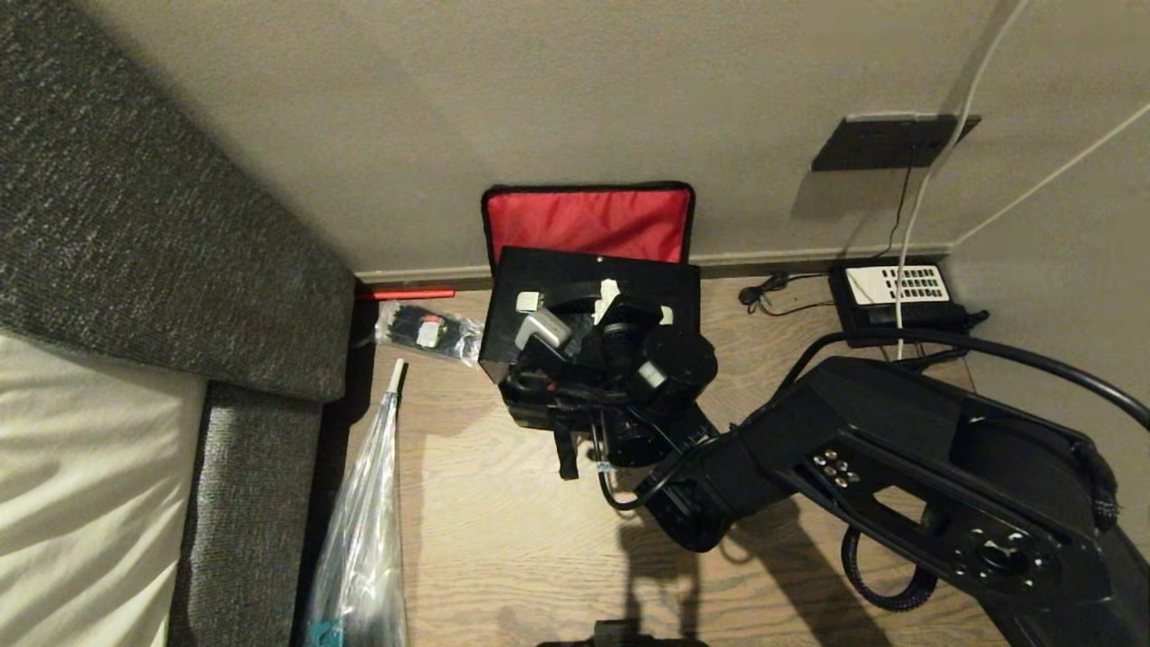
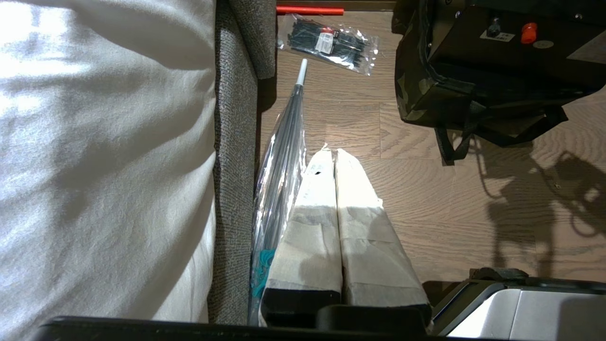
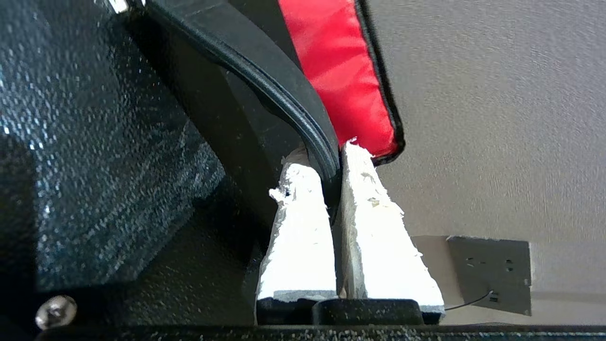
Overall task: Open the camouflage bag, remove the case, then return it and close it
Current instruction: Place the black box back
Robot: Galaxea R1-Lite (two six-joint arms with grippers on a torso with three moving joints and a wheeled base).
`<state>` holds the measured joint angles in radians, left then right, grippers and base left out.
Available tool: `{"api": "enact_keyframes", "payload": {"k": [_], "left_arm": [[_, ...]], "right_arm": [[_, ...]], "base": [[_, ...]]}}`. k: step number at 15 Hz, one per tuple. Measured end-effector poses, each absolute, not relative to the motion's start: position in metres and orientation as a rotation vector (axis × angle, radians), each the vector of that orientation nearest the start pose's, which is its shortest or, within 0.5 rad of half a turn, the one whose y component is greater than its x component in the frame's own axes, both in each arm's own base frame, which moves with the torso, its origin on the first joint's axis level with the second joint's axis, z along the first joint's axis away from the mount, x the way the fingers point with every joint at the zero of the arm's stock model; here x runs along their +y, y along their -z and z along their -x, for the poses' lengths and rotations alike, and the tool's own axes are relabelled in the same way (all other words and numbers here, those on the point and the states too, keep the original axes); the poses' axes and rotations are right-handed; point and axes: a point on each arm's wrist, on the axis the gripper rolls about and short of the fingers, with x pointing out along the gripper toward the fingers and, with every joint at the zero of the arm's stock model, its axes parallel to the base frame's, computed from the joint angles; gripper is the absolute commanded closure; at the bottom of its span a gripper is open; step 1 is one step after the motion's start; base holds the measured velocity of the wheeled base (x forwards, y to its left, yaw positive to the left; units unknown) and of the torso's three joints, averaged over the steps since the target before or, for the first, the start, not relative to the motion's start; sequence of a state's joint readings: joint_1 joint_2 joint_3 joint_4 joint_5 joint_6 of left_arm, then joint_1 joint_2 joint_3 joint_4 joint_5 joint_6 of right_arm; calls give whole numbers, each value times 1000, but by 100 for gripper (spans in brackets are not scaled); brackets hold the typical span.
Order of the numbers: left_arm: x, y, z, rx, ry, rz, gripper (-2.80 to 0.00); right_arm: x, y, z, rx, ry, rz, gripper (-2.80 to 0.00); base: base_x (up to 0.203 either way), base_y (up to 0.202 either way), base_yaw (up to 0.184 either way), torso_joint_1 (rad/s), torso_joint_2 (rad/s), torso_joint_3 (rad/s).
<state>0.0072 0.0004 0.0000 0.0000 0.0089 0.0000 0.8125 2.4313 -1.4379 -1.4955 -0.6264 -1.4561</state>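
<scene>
Head view only: red-lined lid (image 1: 588, 223) of the camouflage bag (image 1: 539, 409) stands open against the wall; the black case (image 1: 539, 274) sits tilted over the bag's mouth, twelve o'clock of the right gripper (image 1: 604, 301). Telephone (image 1: 894, 296) at two o'clock of the case, packet of ties (image 1: 429, 332) at nine.

Right wrist view alone gives the grip: taped fingers (image 3: 296, 227) pressed near together, pinching the black carrying handle on the case.

Left wrist view: left gripper (image 2: 335, 161) parked, fingers pressed together, holding nothing, above the wood floor (image 2: 426, 213) beside an umbrella (image 2: 284, 156).

Right arm (image 1: 898, 449) reaches in from four o'clock, wrist bent over the bag.
</scene>
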Motion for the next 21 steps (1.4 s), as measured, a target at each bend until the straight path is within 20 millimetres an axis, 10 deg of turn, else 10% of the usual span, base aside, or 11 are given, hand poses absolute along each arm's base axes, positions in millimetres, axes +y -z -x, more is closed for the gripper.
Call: {"api": "enact_keyframes", "payload": {"k": [21], "left_arm": [[0,-75,23,0,-16,1,0]], "right_arm": [[322,-114,-363,-342,104,1070,0]], "base": [[0,0,0,0,0,0]]}}
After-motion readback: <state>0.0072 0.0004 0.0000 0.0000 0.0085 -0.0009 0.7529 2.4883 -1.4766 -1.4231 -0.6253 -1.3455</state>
